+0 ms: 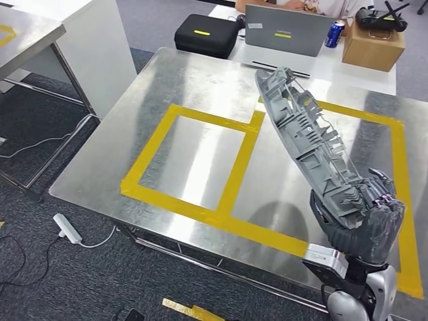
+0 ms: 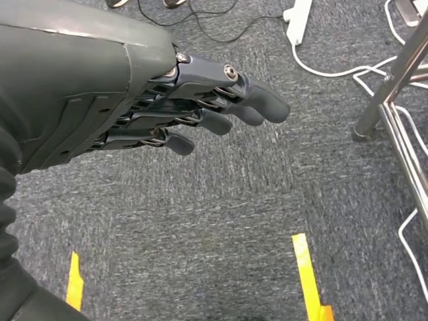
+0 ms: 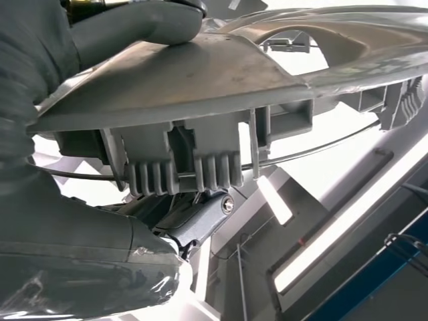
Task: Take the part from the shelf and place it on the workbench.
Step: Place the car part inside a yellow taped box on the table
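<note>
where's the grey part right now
In the head view the grey part is held by the right hand, slanting above the workbench and its right-side yellow tape.

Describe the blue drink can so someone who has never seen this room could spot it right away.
Past the far edge of the shiny metal workbench with yellow tape stands a white desk. On it, the small blue drink can stands upright between a grey laptop and a brown cardboard box, the one blue thing there.

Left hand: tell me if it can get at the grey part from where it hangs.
Probably not as it stands. The left hand hangs open over grey carpet beside a table leg, while the grey part is held up over the workbench by the right hand.
</note>
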{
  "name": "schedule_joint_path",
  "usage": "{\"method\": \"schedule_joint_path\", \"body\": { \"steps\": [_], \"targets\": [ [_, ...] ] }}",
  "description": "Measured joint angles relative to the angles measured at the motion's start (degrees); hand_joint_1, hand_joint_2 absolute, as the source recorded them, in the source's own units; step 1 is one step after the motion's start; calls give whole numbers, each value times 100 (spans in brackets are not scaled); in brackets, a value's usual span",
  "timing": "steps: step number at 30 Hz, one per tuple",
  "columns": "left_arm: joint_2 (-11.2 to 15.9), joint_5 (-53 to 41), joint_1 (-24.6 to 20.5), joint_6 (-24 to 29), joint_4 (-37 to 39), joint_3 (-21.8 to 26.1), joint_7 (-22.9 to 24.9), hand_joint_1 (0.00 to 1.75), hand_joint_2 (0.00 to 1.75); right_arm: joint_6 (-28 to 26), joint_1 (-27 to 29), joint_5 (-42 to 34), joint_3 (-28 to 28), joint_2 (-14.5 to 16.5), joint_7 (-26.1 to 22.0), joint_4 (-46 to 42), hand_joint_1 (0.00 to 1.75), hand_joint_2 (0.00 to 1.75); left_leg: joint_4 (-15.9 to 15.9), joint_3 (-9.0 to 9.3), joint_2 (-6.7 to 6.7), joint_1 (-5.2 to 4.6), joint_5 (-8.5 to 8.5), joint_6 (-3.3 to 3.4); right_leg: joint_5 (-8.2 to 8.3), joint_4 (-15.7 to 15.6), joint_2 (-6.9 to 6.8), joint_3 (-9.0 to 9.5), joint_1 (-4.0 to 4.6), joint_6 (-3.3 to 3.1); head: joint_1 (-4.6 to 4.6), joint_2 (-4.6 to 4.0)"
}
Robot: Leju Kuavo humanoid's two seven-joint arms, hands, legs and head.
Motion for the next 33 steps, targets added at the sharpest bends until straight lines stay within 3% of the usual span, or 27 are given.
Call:
{"method": "schedule_joint_path", "body": {
  "steps": [2, 3, 4, 7, 9, 10, 13, 14, 15, 17, 18, 20, 24, 26, 28, 29, 30, 32, 33],
  "targets": [
    [-8, -1, 6, 16, 0, -1, 6, 0, 175, 12, -6, 10, -1, -6, 7, 21, 175, 175, 1, 117, -12, 18, -92, -56, 533, -636, -13, 155, -23, 30, 3, 0],
    [-9, -2, -4, 27, 0, -3, 13, 0, 175, 23, -18, 16, 0, -8, 10, 31, 175, 175, 13, 154, -18, 15, -133, -93, 695, -950, -17, 280, -23, 28, 13, 0],
    [-10, -3, -16, 36, 0, -7, 19, 0, 175, 37, -37, 22, 1, -10, 19, 44, 175, 175, 17, 167, -23, 9, -157, -129, 755, -1143, -18, 363, -17, 1, 17, 0],
    [-11, -10, -33, 45, 0, -38, 28, 0, 175, 83, -91, 33, 4, -20, 68, 92, 175, 175, -4, 164, -23, 2, -173, -217, 702, -1274, -4, 430, 9, -141, -2, 0],
    [-12, -14, -34, 45, 0, -65, 30, 0, 175, 111, -128, 53, 1, -27, 103, 129, 175, 175, 115, 126, -15, 11, -285, -266, 702, -1317, -7, 465, 1, -216, -24, 0],
    [-13, -15, -36, 45, 0, -79, 31, 0, 175, 126, -161, 72, -3, -33, 125, 149, 175, 175, 330, 30, -12, 13, -415, -283, 699, -1336, -13, 487, -3, -249, -33, 0],
    [-13, -15, -33, 45, 0, -110, 37, 0, 175, 162, -248, 219, -37, -47, 232, 224, 175, 175, 1338, -488, -9, 14, -817, -293, 674, -1343, -21, 522, 22, -310, -46, 0],
    [-13, -14, -31, 45, 0, -120, 39, 0, 175, 166, -260, 293, -59, -48, 283, 257, 175, 175, 1496, -592, -9, 13, -805, -284, 665, -1343, -20, 534, 35, -322, -47, 0],
    [-13, -11, -31, 44, 0, -131, 40, 0, 175, 166, -266, 367, -91, -50, 335, 293, 175, 175, 1460, -606, -9, 11, -686, -266, 657, -1343, -18, 550, 48, -330, -46, 0],
    [-9, -2, -32, 22, 0, -154, 40, 0, 175, 160, -278, 504, -171, -51, 431, 367, 175, 175, 889, -385, -9, -10, -245, -191, 637, -1344, -12, 589, 70, -335, -46, 0],
    [-1, 2, -33, 2, 1, -166, 39, 0, 175, 155, -286, 569, -220, -52, 469, 404, 175, 175, 562, -242, -7, -27, -76, -147, 625, -1340, -9, 600, 86, -327, -43, 0],
    [14, 8, -37, -43, 1, -200, 31, 0, 175, 143, -298, 691, -322, -52, 530, 473, 175, 175, 123, -56, -2, -57, 30, -92, 616, -1337, -8, 591, 99, -289, -39, 0],
    [32, 50, -12, -95, 0, -260, 2, 0, 175, 109, -284, 894, -515, -57, 636, 574, 175, 175, -61, 23, 5, -31, 33, -55, 571, -1298, -13, 548, 95, -169, -32, 0],
    [40, 76, -13, -121, 0, -277, -18, 0, 175, 95, -267, 967, -598, -61, 671, 597, 175, 175, -116, 64, 10, -4, 55, -28, 327, -851, -15, 324, 76, -113, -12, 0],
    [41, 86, -12, -138, 0, -293, -28, 0, 175, 86, -244, 1021, -662, -61, 697, 619, 175, 175, -115, 69, 10, -2, 48, -15, 50, -158, -18, -37, 52, -65, -3, 0],
    [42, 88, -6, -143, 0, -303, -29, 0, 175, 84, -225, 1043, -688, -61, 711, 632, 175, 175, -114, 74, 10, -1, 43, -15, 20, 47, -19, -157, 40, -43, -4, 0],
    [43, 89, 1, -150, 0, -315, -30, 0, 175, 82, -209, 1066, -714, -61, 727, 645, 175, 175, -111, 79, 9, 3, 36, -21, 91, 57, -21, -182, 25, -24, -3, 0],
    [45, 94, 10, -181, 0, -343, -36, 0, 175, 82, -195, 1146, -757, -61, 772, 667, 175, 175, -96, 104, 5, 15, 9, -57, 465, -534, -29, 85, -14, 6, -2, 0],
    [49, 104, 10, -198, 0, -355, -40, 0, 131, 82, -198, 1216, -775, -60, 798, 674, 175, 175, -87, 113, 2, 14, -8, -85, 592, -891, -29, 266, -23, 14, -1, 0]
  ]
}}
